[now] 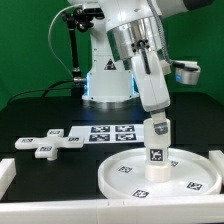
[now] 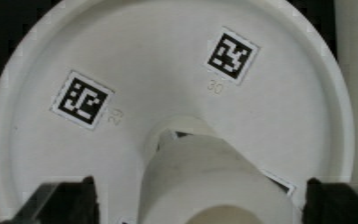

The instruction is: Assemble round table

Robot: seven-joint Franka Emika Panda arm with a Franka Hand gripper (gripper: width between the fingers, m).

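Observation:
The large rimmed round disc [image 1: 120,172] lies flat on the table at the front of the exterior view. The short cylinder leg [image 1: 157,150] stands upright on its middle. My gripper [image 1: 158,126] is straight above, around the leg's top. In the wrist view the leg [image 2: 220,175] rises between my two dark fingers [image 2: 60,200], with a strip of the disc [image 2: 158,60] showing between finger and leg. The jaws stand wide and open, not pressing the leg. The cross-shaped piece [image 1: 45,142] lies flat at the exterior view's left.
The marker board [image 1: 110,133] lies behind the disc, in front of the robot's base. A low white wall [image 1: 40,190] runs along the front of the table. A dark stand with cables rises at the back left of the exterior view.

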